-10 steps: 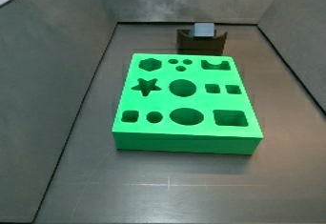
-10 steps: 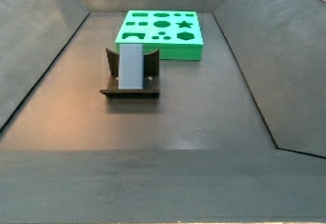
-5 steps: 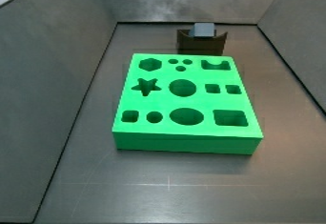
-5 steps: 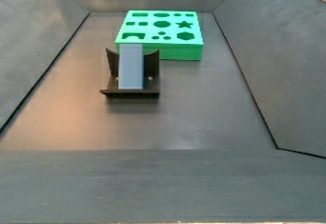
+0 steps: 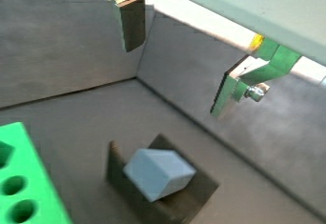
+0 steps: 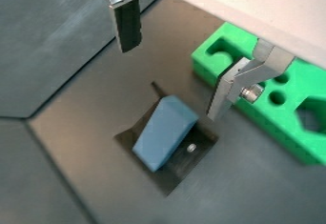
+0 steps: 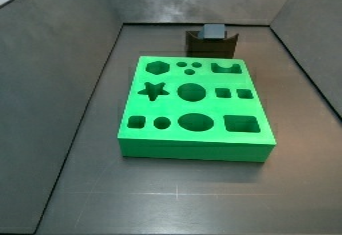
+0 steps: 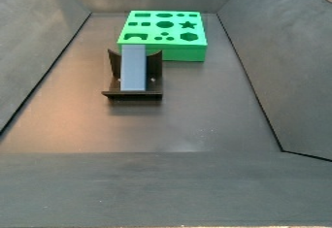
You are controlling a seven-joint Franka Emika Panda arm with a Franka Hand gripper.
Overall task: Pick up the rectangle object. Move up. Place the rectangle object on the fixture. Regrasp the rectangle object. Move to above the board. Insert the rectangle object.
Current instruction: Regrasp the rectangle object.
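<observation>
— Judging by the layout, the placing step looks done: the rectangle object [image 8: 132, 68] leans on the fixture [image 8: 132, 88], just beside the board [image 8: 165, 35].
— And the gripper [image 6: 178, 49]?
— High above the block, fingers [image 6: 126, 25] spread wide with nothing between them; only their tips show in a side view.
— So what's left?
— Regrasping, carrying it over the board, and inserting it.

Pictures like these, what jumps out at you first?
The bright green board full of shaped holes grabs the eye, lying on the dark floor. Just beyond its end, the blue-grey rectangle object leans on the dark fixture. The gripper hangs open and empty above that block.
</observation>
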